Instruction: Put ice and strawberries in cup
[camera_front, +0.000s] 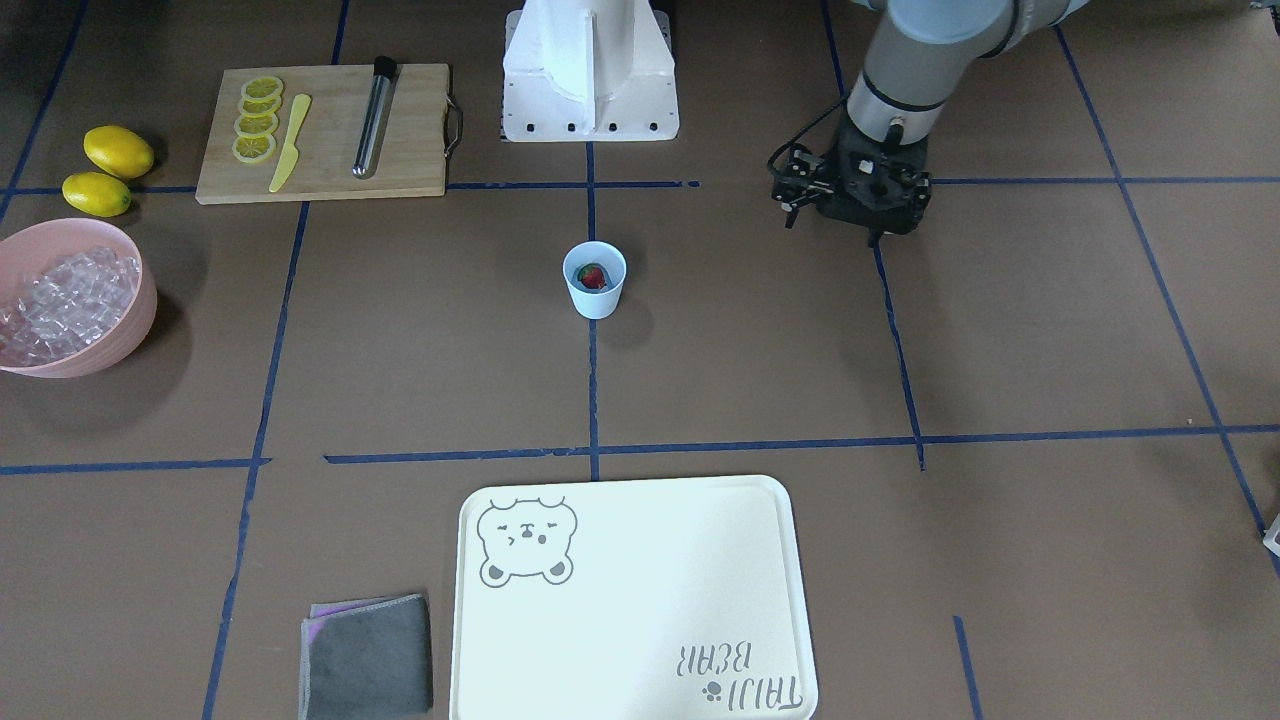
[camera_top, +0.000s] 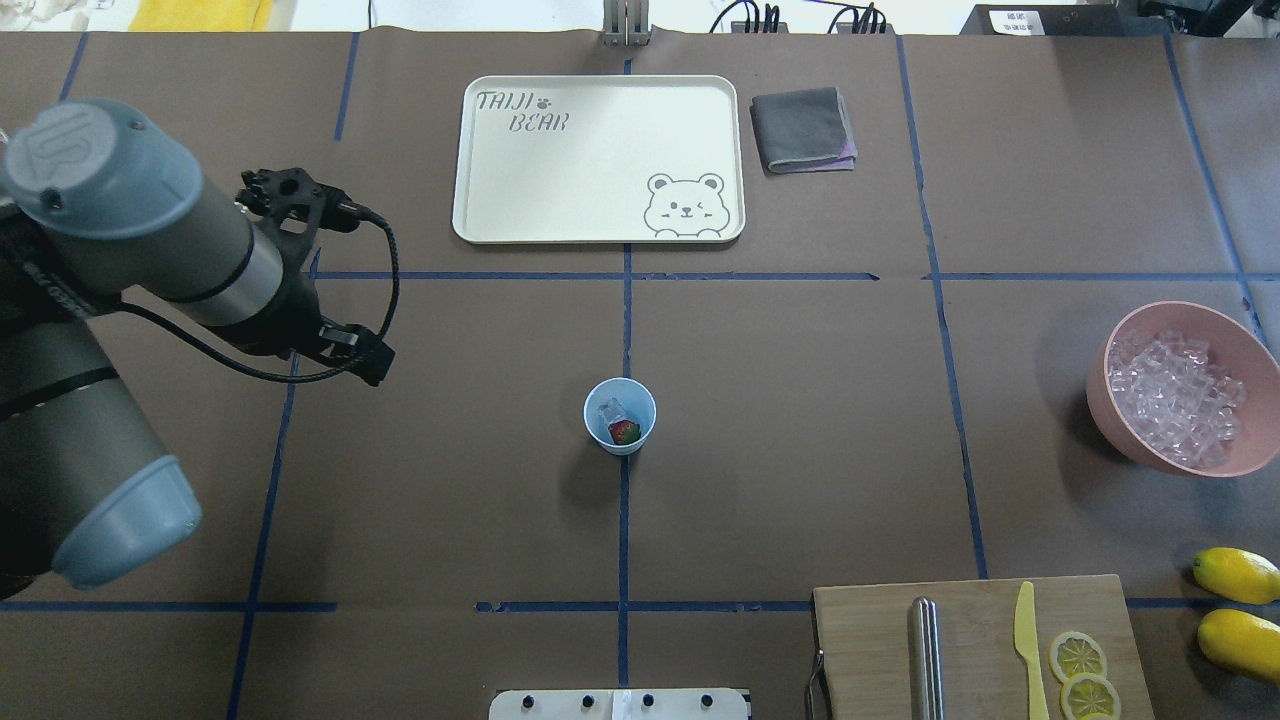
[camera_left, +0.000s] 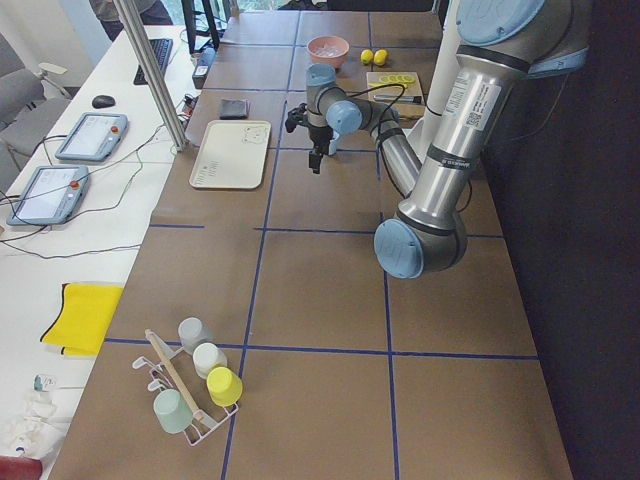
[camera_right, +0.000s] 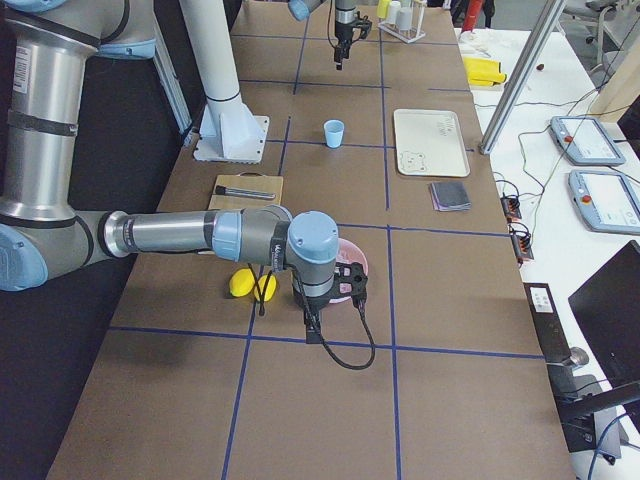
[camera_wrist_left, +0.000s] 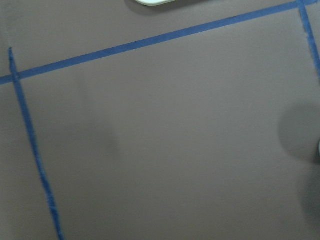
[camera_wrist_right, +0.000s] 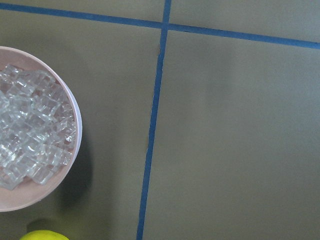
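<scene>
Left end effector (camera_front: 858, 196) above brown table (camera_front: 750, 380)

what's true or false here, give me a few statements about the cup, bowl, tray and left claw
The strawberry lies inside the cup. True.
The pink bowl is empty. False: it is full of ice cubes.
The yellow knife lies on the cutting board. True.
The left claw grips the cup. False: it hangs well apart from the cup.
The grey cloth lies on the tray. False: it lies beside the tray.
</scene>
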